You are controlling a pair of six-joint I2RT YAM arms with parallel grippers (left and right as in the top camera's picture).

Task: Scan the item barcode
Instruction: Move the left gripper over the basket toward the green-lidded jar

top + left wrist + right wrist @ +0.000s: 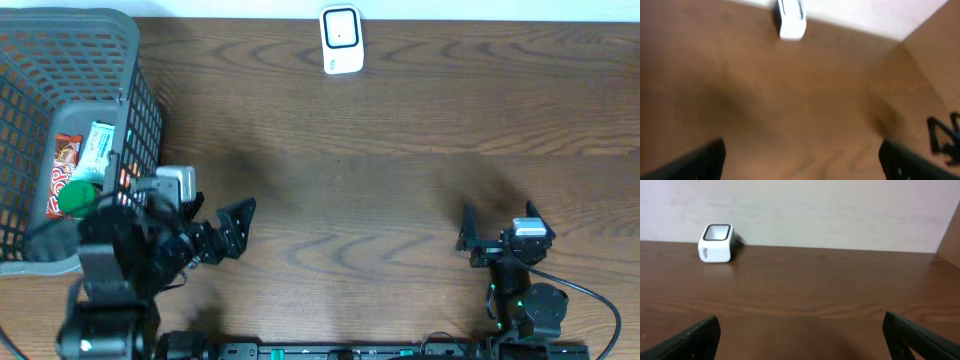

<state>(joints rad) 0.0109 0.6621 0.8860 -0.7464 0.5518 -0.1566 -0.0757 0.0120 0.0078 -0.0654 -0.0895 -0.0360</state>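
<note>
Scanner well apart, beyond left pincer

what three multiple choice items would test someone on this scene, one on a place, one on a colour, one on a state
1. Where is the grey basket?
A. by the right arm
B. on the robot's left side
C. dead centre

2. What colour is the scanner?
A. white
B. black
C. red

3. How are the left end effector and right end effector?
A. both shut on packets
B. left shut, right open
C. both open and empty

Answers: 1 B, the overhead view shows it beside the left end effector. 2 A, its casing is white in all three views. 3 C, each wrist view shows jaws wide apart with nothing between them.
</note>
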